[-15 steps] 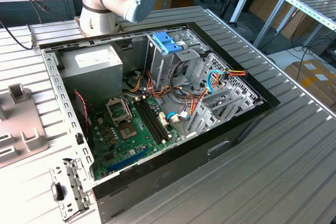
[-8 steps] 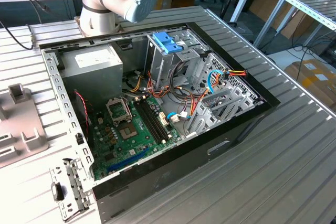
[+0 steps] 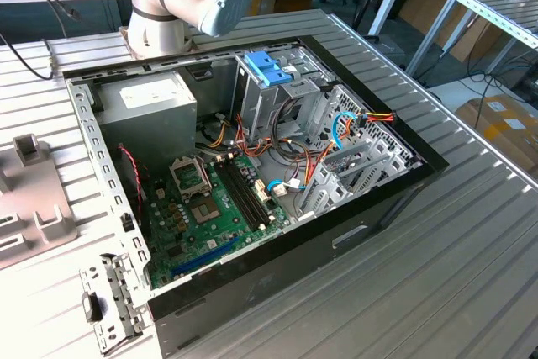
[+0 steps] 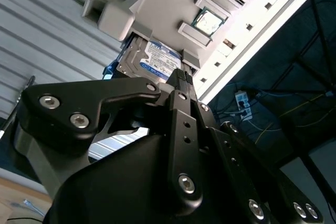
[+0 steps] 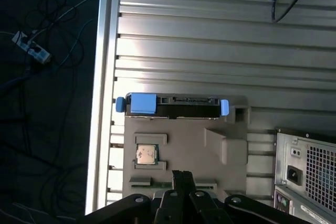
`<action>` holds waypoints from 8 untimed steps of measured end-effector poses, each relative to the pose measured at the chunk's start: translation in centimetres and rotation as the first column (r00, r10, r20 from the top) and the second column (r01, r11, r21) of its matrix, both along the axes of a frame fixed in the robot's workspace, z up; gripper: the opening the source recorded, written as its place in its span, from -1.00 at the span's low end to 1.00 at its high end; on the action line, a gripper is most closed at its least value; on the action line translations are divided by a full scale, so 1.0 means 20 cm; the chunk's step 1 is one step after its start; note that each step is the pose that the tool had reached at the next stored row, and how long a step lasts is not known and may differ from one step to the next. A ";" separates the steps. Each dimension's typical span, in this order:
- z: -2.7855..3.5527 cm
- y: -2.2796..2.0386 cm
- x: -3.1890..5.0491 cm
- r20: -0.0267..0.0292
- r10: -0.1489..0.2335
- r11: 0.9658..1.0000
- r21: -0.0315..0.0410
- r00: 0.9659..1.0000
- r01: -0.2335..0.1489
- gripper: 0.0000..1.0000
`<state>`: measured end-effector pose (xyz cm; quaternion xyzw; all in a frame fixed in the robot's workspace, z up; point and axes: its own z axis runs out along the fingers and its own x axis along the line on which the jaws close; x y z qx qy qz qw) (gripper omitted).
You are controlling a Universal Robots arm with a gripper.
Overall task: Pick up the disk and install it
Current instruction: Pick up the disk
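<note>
The disk (image 5: 173, 107) lies at the far edge of a grey fixture plate (image 5: 184, 142) on the ribbed metal table. It is dark, with bright blue rail ends and a blue tab (image 5: 142, 103). In the second wrist view the disk (image 4: 152, 59) shows its labelled top face, seated in the fixture (image 4: 157, 3). My gripper (image 5: 182, 174) hovers above the fixture's other side, apart from the disk. Its black fingers (image 4: 181, 77) are shut together with nothing between them.
A small processor chip (image 5: 146, 154) sits in the fixture near my gripper. The open computer case (image 3: 252, 166) lies on the table, with a drive cage topped by a pale blue latch (image 3: 269, 66) and a grey power supply (image 3: 147, 107). The table edge (image 5: 107, 77) drops to a floor with cables.
</note>
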<state>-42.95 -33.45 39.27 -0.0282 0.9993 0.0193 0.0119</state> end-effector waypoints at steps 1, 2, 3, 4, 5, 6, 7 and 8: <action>0.000 0.000 0.000 0.000 0.005 1.000 0.000 1.000 -0.005 -0.79; 0.000 0.000 0.000 0.000 0.014 1.000 0.000 1.000 -0.014 -0.79; 0.000 0.000 0.000 0.000 0.018 1.000 0.000 1.000 -0.018 -0.79; 0.000 0.000 0.000 0.000 0.023 1.000 0.000 1.000 -0.023 -0.79; 0.000 0.000 0.000 0.000 0.029 1.000 0.000 1.000 -0.029 -0.79; 0.000 0.000 0.000 0.000 0.034 0.999 0.000 0.999 -0.034 -0.79; 0.000 0.000 0.000 0.000 0.037 0.999 0.000 0.999 -0.037 -0.79; 0.000 0.000 0.000 0.000 0.041 0.999 0.000 0.999 -0.041 -0.79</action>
